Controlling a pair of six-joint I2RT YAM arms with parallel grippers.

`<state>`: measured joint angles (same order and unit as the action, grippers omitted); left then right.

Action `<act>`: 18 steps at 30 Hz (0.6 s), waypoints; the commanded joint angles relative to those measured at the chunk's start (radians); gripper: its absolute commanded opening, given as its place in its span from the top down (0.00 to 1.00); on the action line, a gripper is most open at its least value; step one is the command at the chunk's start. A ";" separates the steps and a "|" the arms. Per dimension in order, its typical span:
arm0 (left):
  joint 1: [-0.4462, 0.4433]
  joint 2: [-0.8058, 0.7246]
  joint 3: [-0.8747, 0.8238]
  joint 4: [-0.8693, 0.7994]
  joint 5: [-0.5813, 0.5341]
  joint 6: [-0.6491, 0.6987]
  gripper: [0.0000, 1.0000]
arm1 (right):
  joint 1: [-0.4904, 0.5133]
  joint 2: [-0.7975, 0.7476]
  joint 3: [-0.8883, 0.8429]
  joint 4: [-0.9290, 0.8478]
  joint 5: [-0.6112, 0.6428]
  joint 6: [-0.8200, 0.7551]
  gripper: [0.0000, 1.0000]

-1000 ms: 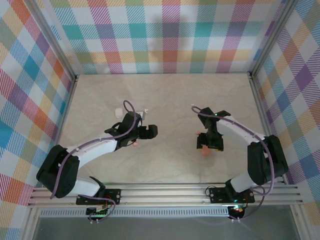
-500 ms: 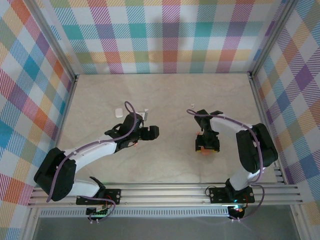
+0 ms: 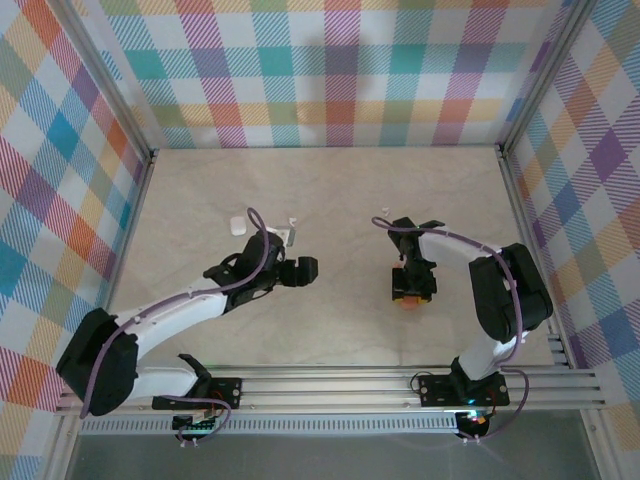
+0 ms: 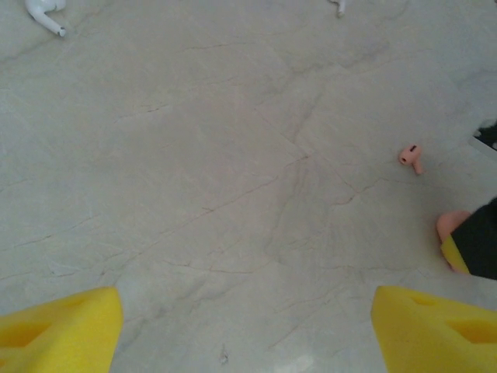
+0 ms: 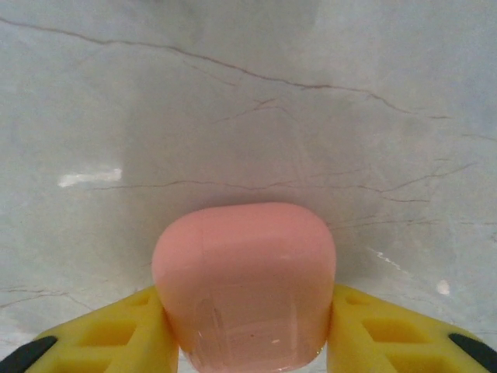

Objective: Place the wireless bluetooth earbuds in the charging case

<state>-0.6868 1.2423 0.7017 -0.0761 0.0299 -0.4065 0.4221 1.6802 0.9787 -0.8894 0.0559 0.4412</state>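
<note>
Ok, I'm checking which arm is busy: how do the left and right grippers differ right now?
The left gripper has its jaws wide apart with nothing between them; the right gripper has its jaws pressed against both sides of the pink case. The left hangs over the table with a pink bud lying loose ahead; the right sits at its case. Both have yellow pads.
</note>
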 commanded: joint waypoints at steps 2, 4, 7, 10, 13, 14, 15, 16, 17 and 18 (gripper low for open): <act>-0.014 -0.076 -0.015 0.000 0.018 0.092 0.17 | 0.003 -0.066 0.019 0.050 -0.100 0.042 0.60; -0.014 -0.111 -0.015 -0.008 0.024 0.119 0.16 | 0.004 -0.113 0.033 0.061 -0.128 0.042 0.60; -0.014 -0.163 -0.018 0.004 0.054 0.149 0.16 | 0.003 -0.156 0.087 0.061 -0.164 0.038 0.61; -0.015 -0.203 -0.033 0.039 0.086 0.164 0.17 | 0.003 -0.182 0.151 0.062 -0.223 0.051 0.61; -0.014 -0.236 -0.067 0.112 0.112 0.163 0.18 | 0.003 -0.215 0.177 0.100 -0.295 0.097 0.62; -0.014 -0.245 -0.081 0.143 0.111 0.150 0.18 | 0.002 -0.224 0.178 0.116 -0.318 0.115 0.62; -0.015 -0.254 -0.100 0.187 0.112 0.140 0.18 | 0.003 -0.235 0.178 0.136 -0.343 0.136 0.62; -0.015 -0.258 -0.120 0.235 0.117 0.131 0.18 | 0.003 -0.242 0.177 0.155 -0.366 0.153 0.62; -0.016 -0.258 -0.147 0.297 0.121 0.118 0.18 | 0.003 -0.247 0.176 0.174 -0.396 0.173 0.62; -0.016 -0.252 -0.171 0.356 0.127 0.108 0.18 | 0.003 -0.248 0.178 0.188 -0.424 0.189 0.62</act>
<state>-0.6868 0.9985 0.5827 0.1020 0.1238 -0.2760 0.4225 1.4502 1.1427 -0.7551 -0.2481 0.5545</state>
